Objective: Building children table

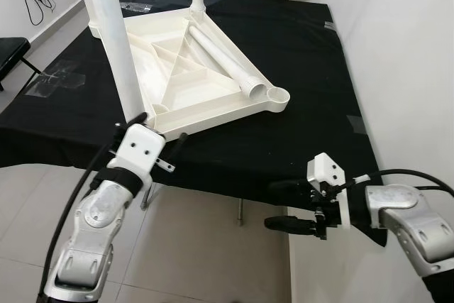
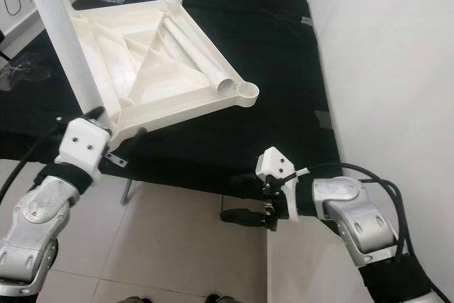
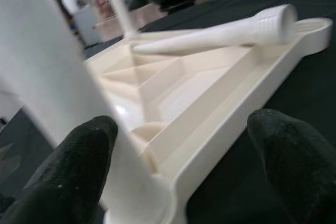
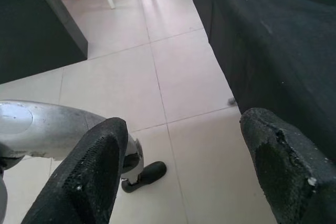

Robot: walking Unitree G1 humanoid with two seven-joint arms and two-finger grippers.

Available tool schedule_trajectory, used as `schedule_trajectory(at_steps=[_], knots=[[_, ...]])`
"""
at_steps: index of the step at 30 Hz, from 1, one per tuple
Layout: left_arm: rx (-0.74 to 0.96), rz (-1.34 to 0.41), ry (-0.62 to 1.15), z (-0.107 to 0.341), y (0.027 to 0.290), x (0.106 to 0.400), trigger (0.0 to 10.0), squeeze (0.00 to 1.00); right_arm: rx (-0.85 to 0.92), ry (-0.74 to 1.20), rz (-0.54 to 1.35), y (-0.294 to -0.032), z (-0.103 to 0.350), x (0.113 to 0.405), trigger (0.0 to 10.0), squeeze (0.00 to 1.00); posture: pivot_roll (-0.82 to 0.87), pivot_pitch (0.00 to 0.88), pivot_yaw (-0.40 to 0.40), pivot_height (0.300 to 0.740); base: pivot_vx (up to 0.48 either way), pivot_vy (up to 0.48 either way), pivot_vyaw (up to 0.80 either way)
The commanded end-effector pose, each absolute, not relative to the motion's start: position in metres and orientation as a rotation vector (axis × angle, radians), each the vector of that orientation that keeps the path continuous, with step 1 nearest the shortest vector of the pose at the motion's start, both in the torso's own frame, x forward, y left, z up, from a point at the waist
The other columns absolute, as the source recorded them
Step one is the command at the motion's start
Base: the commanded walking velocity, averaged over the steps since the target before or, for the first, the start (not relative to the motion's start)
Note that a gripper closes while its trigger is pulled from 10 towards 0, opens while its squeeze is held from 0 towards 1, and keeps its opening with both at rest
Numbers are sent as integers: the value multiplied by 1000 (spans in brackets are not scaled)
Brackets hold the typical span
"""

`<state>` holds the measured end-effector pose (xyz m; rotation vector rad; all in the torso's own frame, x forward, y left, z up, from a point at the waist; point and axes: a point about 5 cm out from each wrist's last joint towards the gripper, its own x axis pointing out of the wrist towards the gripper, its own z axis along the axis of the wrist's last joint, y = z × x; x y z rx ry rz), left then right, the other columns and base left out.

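Tabletop [image 1: 206, 83] is laid upside down on the black table [image 1: 298, 54]. The loose leg [image 1: 223, 58] lies along it, pointing from 11 to 5 o'clock. Left tool [image 3: 173, 182], fingers apart, is placed at the near upright leg [image 1: 113, 40]; right tool [image 4: 184, 182], also apart, is held just off the near table edge.

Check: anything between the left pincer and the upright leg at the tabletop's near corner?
Nothing visible. The left pincer is open, its fingers short of the upright leg, which stands in the near corner of the inverted tabletop.
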<state>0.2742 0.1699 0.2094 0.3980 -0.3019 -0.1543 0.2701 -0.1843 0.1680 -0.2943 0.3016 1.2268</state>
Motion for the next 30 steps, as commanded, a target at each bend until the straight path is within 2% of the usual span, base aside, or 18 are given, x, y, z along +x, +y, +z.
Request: schedule_trajectory(at_steps=[1, 4, 7, 8, 13, 21, 27, 30], knots=[[404, -118, -284, 205, 176, 275, 10000, 1000, -303, 293, 1238, -181, 167, 269, 10000, 0, 76, 194, -117, 740, 0, 0, 0], [423, -86, -286, 205, 182, 276, 10000, 1000, -303, 292, 1242, -180, 167, 269, 10000, 0, 75, 193, -118, 740, 0, 0, 0], [539, 101, -288, 214, 224, 282, 10000, 1000, -304, 287, 1252, -178, 167, 268, 10000, 0, 72, 192, -119, 740, 0, 0, 0], [552, 146, -279, 216, 239, 283, 10000, 0, -305, 286, 1255, -177, 167, 267, 10000, 0, 72, 192, -119, 740, 0, 0, 0], [542, 208, -286, 224, 260, 283, 10000, 0, -307, 282, 1263, -174, 166, 267, 10000, 0, 72, 191, -120, 740, 0, 0, 0], [549, 226, -292, 223, 262, 281, 10000, 0, -310, 279, 1274, -171, 166, 267, 10000, 0, 70, 191, -128, 740, 0, 0, 0], [575, 369, -318, 234, 291, 275, 10000, 0, -326, 262, 1283, -166, 167, 269, 10000, 0, 76, 190, -132, 740, 0, 0, 0], [541, 352, -339, 236, 294, 275, 10000, 0, -321, 236, 1284, -161, 170, 272, 10000, 0, 79, 189, -140, 740, 0, 0, 0]])
